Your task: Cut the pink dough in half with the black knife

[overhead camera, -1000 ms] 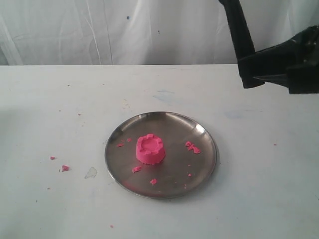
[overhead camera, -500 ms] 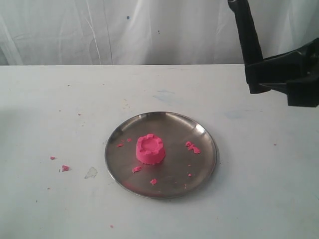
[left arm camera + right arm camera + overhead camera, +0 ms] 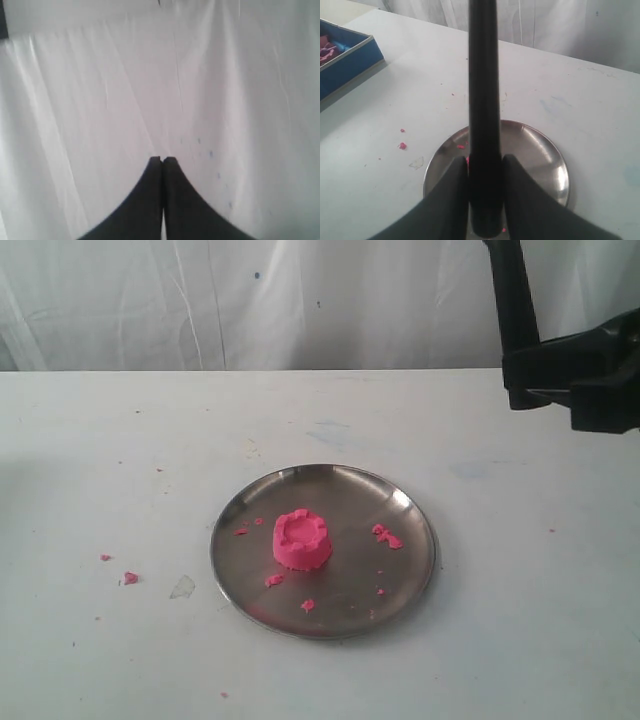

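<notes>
The pink dough (image 3: pixel 301 539), a small round lump with a notched rim, sits whole near the middle of the steel plate (image 3: pixel 400 510). High at the right of the exterior view, my right gripper (image 3: pixel 528 390) is shut on the black knife (image 3: pixel 513 295), which sticks up out of the frame. In the right wrist view the black knife (image 3: pixel 484 100) runs between the fingers of the right gripper (image 3: pixel 485 162) and hides the dough on the steel plate (image 3: pixel 540 150). My left gripper (image 3: pixel 163 160) is shut on nothing and faces white cloth.
Small pink crumbs (image 3: pixel 386 536) lie on the plate, and more crumbs (image 3: pixel 129 578) dot the white table at the left. A blue box (image 3: pixel 345 60) stands at the table's edge in the right wrist view. White cloth hangs behind the table.
My right gripper has moved the black knife only slightly to the right. The dough and the plate have not moved.
</notes>
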Available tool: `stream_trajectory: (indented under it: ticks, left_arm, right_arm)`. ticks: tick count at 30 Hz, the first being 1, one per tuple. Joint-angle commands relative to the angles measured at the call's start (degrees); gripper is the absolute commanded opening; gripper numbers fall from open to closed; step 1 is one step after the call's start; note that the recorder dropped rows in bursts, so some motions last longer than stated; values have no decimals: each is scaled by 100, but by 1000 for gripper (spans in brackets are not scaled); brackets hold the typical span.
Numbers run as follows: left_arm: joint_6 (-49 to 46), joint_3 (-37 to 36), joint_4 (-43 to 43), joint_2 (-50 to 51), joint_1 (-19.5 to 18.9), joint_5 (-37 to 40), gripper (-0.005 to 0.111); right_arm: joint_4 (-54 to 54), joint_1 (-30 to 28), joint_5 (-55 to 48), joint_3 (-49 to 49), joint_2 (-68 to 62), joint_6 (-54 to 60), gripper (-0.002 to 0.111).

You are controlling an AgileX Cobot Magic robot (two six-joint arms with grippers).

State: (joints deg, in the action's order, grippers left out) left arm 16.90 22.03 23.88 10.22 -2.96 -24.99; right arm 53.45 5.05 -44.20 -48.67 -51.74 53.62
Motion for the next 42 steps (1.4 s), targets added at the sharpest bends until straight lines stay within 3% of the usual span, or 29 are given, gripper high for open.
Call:
stream_trajectory:
  ticks: [1, 3, 7, 16, 20, 24, 28, 31, 34, 42]
  left_arm:
    - [527, -436, 77, 1246, 30, -132, 0]
    - [629, -479, 508, 1649, 30, -1148, 0]
    - [1156, -327, 1502, 2080, 30, -952, 0]
    - [2085, 799, 947, 3888, 30, 2570, 0]
    - [2308, 1234, 449, 5038, 136, 3638, 0]
    - [1393, 1554, -365, 6043, 663, 4148, 0]
    - [-808, 2074, -2033, 6951, 1377, 4593, 0]
    - [-1886, 2506, -3067, 7422, 1706, 4706, 0]
    - [-2040, 2935, -3729, 7648, 1826, 4730, 0]
    - [-2017, 3847, -4535, 7719, 1835, 4395, 0]
  right_arm:
    - [68, 7, 99, 11, 18, -6, 0]
    - [68, 7, 82, 11, 18, -6, 0]
    - [68, 7, 38, 20, 18, -6, 0]
    - [68, 7, -53, 20, 18, -6, 0]
    - [68, 7, -53, 20, 18, -6, 0]
    - [35, 7, -53, 20, 18, 16, 0]
    - [-86, 7, 10, 20, 18, 16, 0]
    - [-149, 7, 196, 130, 18, 16, 0]
    - [-149, 7, 441, 335, 18, 16, 0]
    - [-207, 7, 1617, 982, -93, 58, 0]
